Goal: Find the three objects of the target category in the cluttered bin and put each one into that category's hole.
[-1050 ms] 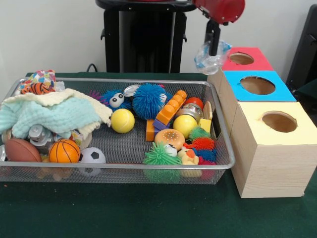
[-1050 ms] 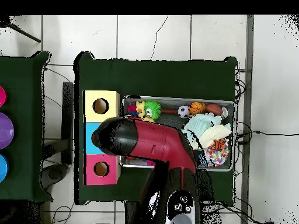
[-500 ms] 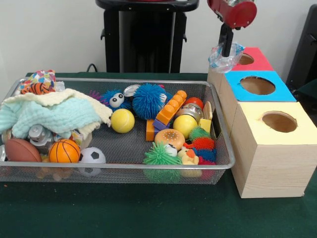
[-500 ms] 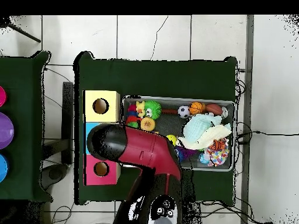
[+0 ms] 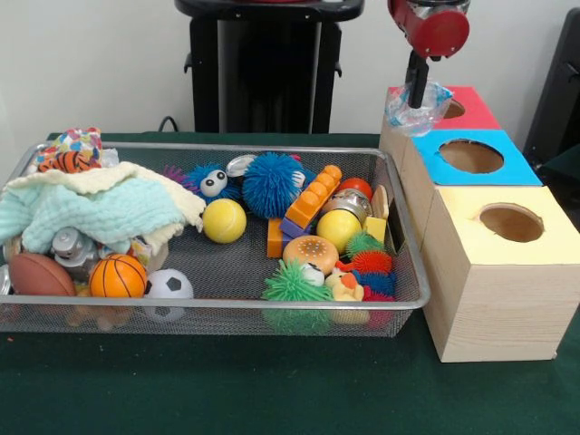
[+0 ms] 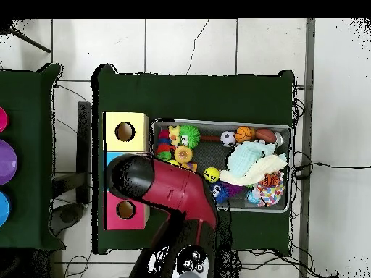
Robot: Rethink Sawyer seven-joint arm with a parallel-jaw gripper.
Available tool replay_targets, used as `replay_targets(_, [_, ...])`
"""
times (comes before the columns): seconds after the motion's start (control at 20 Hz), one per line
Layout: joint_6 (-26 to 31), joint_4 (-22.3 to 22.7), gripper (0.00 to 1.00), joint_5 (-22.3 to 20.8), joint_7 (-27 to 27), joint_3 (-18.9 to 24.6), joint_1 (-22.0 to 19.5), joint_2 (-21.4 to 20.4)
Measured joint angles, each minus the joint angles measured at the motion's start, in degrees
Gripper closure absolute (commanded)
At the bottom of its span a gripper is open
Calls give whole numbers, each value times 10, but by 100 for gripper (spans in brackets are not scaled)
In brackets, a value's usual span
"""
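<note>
A red-and-black Sawyer arm [image 5: 429, 27] hangs over the row of sorting boxes beside a wire-mesh bin [image 5: 227, 272] on a green-covered bench [image 5: 227, 390]. In the front view, a crumpled clear plastic bag [image 5: 412, 101] dangles from the jaws [image 5: 417, 91], which are closed on its top, at the near-left edge of the red box [image 5: 458, 101] and just beside its round hole [image 5: 453, 109]. The blue box [image 5: 471, 159] and the yellow box [image 5: 517, 227] stand next in line, touching one another.

The front view also sets out the bin's clutter: a folded pale cloth [image 5: 100, 204], a small basketball [image 5: 118, 275], a soccer ball [image 5: 169, 285], a brown football [image 5: 38, 274], two yellow balls [image 5: 224, 220], a blue spiky ball [image 5: 272, 184], a green spiky ball [image 5: 292, 284], an orange toy brick [image 5: 313, 197] and a toy burger [image 5: 311, 255].

From overhead, the arm [image 6: 163, 190] covers the blue box and part of the red box [image 6: 124, 211], hiding the jaws and the bag entirely. That view alone shows the tiled floor [image 6: 188, 43] around the bench [image 6: 196, 98] and coloured discs [image 6: 6, 163] at the picture's left edge.
</note>
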Motion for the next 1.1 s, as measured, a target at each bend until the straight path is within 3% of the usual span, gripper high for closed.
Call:
replay_targets(0.65, [0,-7,100,47,57,-49,76,44])
replay_targets(1.1, [0,-29,100,83,92,-65,98,69])
